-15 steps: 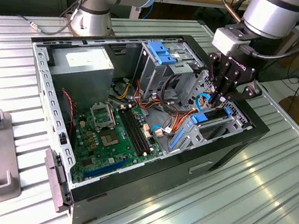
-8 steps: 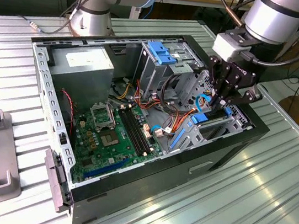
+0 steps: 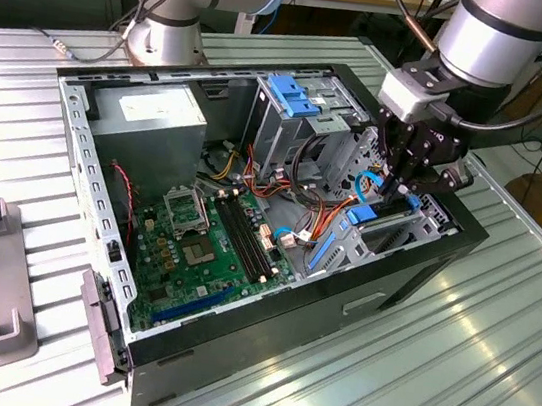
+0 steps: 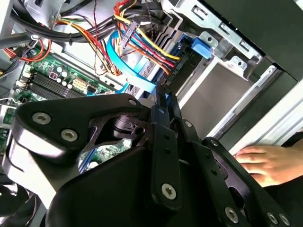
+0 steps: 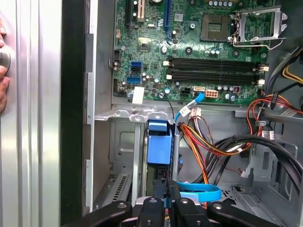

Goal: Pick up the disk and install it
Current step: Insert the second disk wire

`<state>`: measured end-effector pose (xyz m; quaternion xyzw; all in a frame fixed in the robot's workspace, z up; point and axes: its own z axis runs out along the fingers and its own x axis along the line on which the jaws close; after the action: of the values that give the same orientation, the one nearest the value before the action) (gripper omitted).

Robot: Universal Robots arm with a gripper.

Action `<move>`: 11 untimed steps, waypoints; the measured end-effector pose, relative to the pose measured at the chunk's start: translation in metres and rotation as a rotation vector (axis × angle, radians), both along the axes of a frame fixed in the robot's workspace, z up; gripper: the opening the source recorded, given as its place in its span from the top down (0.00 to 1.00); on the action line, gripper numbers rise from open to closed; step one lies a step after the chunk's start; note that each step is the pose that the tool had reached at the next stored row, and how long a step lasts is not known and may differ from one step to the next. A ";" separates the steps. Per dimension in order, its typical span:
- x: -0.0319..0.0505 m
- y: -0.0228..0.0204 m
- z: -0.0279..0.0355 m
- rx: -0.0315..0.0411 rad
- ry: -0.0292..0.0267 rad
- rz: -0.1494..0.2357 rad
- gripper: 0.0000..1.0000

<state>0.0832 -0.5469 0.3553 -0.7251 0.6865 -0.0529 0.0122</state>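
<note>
One disk (image 5: 158, 144) stands on its edge inside the narrow drive bay at the front corner of the open computer case (image 3: 423, 270). In the first wrist view its blue side rail faces the camera, with grey metal walls of the bay on both sides. In the exterior view the blue rail (image 3: 362, 214) shows just under the arm's tool.

One gripper (image 5: 165, 189) is low over this bay, right at the near end of the disk. Its two black fingers (image 4: 161, 106) are pressed close together but not fully shut, so the claw most likely holds something thin.

One flat blue cable (image 5: 199, 191) curves just beside the fingertips, and one bundle of red, yellow and orange wires (image 5: 201, 139) runs next to the bay.

Further in lie one green motherboard (image 3: 210, 245) with one processor socket (image 5: 258, 26), one grey power-supply box (image 3: 151, 121) and one metal cage with a blue top (image 3: 296, 96).

One person's hand (image 4: 265, 163) rests on the metal table beside the case.
</note>
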 end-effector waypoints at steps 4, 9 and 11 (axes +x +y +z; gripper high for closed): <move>-0.0035 -0.0001 -0.0020 0.0015 -0.0298 0.000 0.84; -0.0041 -0.0001 -0.0050 0.0014 -0.0387 0.000 0.84; -0.0041 -0.0001 -0.0055 0.0014 -0.0388 0.000 0.84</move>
<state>0.0791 -0.5470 0.3498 -0.7239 0.6862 -0.0664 0.0260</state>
